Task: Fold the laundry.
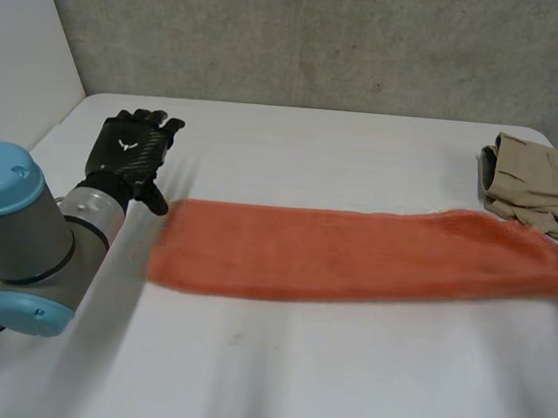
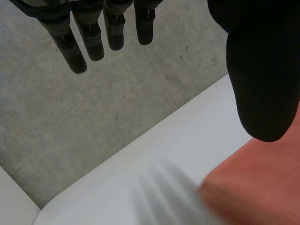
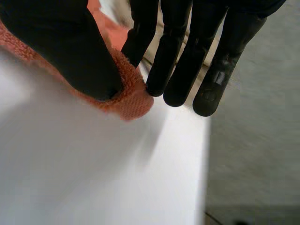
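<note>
Lengthwise, the orange towel [image 1: 353,255] stretches across the white table [image 1: 244,382] from one arm to the other. Its right end is pinched between the thumb and fingers of the right hand [image 3: 187,51]. The left hand [image 1: 128,152], fingers straight and holding nothing, hovers just beyond the towel's far left corner, so it is the nearer hand for that end; the fold likely runs end to end

Soft, even light falls from above on the matte white table [image 1: 362,148]. The tabletop is brightest beyond the long orange terry towel [image 1: 353,255] and greyer on the near side of it. A faint, soft-edged shadow runs along the towel's near edge. Behind the towel, the rough grey concrete wall [image 1: 323,37] is flatly and evenly lit.
</note>
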You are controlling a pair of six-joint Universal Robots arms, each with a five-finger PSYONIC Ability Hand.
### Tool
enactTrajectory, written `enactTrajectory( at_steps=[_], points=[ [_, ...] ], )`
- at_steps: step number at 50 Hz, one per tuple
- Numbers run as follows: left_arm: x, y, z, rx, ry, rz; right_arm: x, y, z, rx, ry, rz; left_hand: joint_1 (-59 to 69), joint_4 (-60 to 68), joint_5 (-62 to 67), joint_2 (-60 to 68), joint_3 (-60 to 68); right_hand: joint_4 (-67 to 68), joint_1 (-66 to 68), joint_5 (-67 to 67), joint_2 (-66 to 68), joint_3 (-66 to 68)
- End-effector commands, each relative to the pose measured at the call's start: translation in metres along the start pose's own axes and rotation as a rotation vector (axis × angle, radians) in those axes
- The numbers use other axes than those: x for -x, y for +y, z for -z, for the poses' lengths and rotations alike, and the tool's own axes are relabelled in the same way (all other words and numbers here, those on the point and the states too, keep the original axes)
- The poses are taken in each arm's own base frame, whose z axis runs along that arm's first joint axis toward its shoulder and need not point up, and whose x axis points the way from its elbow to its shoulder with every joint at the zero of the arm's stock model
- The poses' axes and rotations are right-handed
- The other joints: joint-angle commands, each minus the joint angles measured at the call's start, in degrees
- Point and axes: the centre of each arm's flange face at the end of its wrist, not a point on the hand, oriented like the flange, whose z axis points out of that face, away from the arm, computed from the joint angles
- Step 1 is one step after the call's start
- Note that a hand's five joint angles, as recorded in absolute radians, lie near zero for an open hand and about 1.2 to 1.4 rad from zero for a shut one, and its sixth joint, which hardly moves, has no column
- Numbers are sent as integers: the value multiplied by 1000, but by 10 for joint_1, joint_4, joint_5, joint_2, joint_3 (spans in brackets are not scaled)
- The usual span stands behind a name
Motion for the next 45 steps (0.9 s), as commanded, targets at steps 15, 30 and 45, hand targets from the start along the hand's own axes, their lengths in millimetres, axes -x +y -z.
enactTrajectory(
  at_steps=[15,30,45],
  points=[
    [0,-8,5,1,3,1,112,-173,82,-645,-135,329,-10,-16,-26,-18,-22,118,246,142,130,125],
    [0,-8,5,1,5,1,329,-167,170,-900,-713,452,-10,-16,-26,-18,-22,118,246,142,130,125],
    [-37,-31,14,-71,109,9,236,-167,130,-501,-642,-39,-10,-16,-26,-18,-22,-582,-454,-558,-570,-575]
  ],
)
